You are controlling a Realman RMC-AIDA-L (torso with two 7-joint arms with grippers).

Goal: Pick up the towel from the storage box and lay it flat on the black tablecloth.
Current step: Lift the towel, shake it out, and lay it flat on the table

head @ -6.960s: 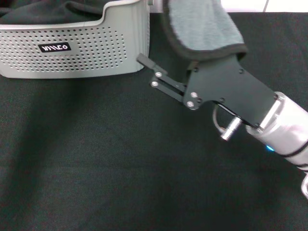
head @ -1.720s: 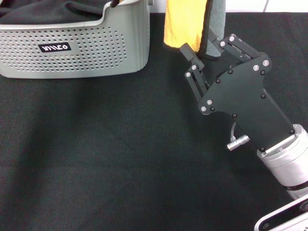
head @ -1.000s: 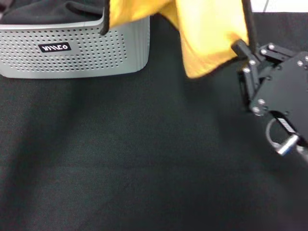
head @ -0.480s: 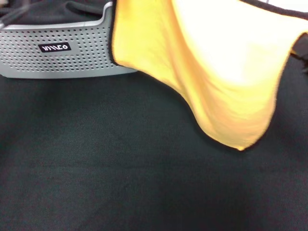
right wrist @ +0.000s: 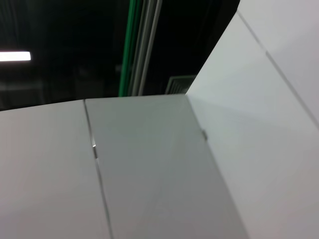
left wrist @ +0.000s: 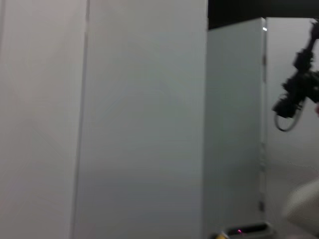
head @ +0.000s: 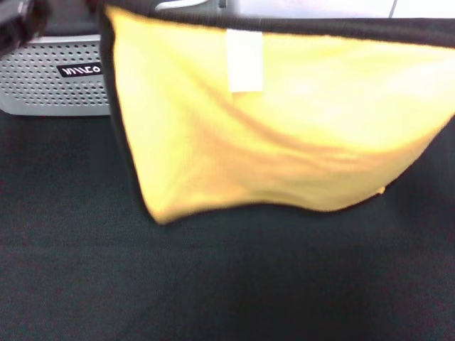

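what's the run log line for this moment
phase: spreading | towel: held up, spread wide, orange side to head camera, white label at top | over black tablecloth | storage box behind-left | grippers: unseen

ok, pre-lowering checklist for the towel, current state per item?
1. Towel out of the storage box: ok, it hangs in front of it.
2. Spread open: ok, stretched wide, orange side and white label facing the head camera.
3. Bottom edge level: not ok, it sags unevenly.
4. Black tablecloth below shows nothing on it: ok.
5. Grip on both top corners: ok.
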